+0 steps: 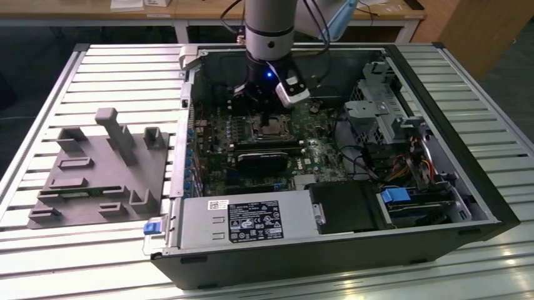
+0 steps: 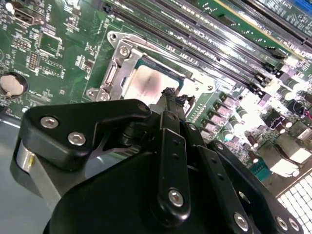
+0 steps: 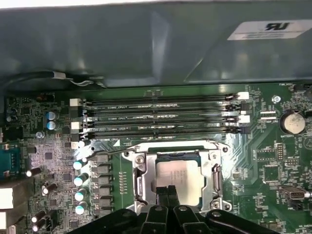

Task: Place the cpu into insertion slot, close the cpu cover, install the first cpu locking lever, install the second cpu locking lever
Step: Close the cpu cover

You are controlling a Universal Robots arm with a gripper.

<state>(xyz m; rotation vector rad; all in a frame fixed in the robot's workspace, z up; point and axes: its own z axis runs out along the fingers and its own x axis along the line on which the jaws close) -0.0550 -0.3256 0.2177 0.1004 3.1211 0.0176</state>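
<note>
1. On a slatted metal bench (image 1: 117,69), an open computer case (image 1: 334,262) lies on its side. A grey moulded fixture (image 1: 100,169) sits beside it at the exterior view's left.
2. A robot arm (image 1: 269,25) reaches straight down into the case over the green motherboard (image 1: 317,159), well apart from the silver power supply (image 1: 242,219) at the case's near edge.
3. Long black memory slots (image 3: 161,112) run alongside the socket area in the first wrist view.
4. The black hand (image 3: 165,189) hangs low at the socket, its two slim fingers drawn together with nothing visible between them. Their tips are just over the cover's edge, and contact cannot be told.
5. The cpu cover (image 3: 138,180) lies flat, framing the chip, and a thin wire locking lever (image 3: 117,151) runs along its memory-slot side.
6. The insertion slot (image 3: 178,157) shows as a dark rim under the cover.
7. The cpu (image 3: 183,178) sits in the slot, its dull metal top showing through the cover's window in both wrist views.
</note>
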